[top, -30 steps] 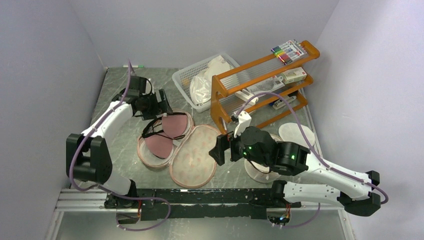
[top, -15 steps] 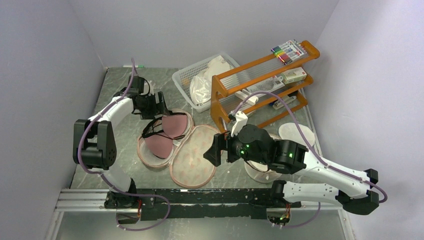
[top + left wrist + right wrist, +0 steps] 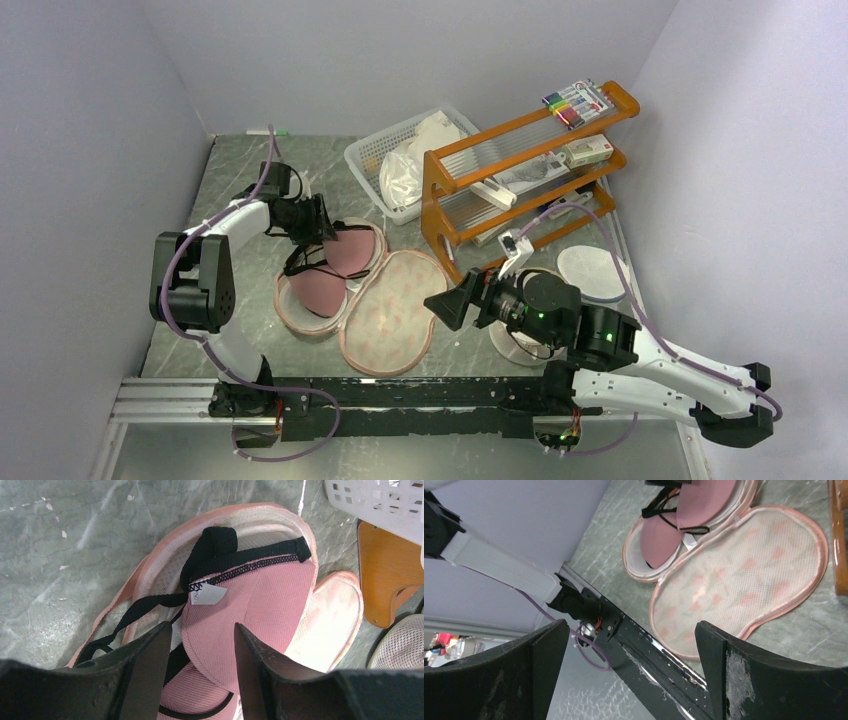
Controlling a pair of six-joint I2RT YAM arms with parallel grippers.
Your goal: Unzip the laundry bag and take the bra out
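Straddling one cup of the bra [image 3: 250, 605], the left gripper [image 3: 202, 630] holds its fingers apart, unclamped; the bra lies inside the unzipped laundry bag [image 3: 385, 310] left of the bench's [image 3: 240, 180] middle, while the right gripper [image 3: 631, 626] gapes wide beside its flap

Bra [image 3: 260, 600]: matt ribbed pink cloth, black woven straps [image 3: 210, 545]. Laundry bag [image 3: 744, 565]: fine printed mesh fabric, matt. Table [image 3: 60, 555]: smooth grey marbled surface, faint sheen; basket [image 3: 365, 160] white plastic, rack [image 3: 436, 215] glossy orange wood.
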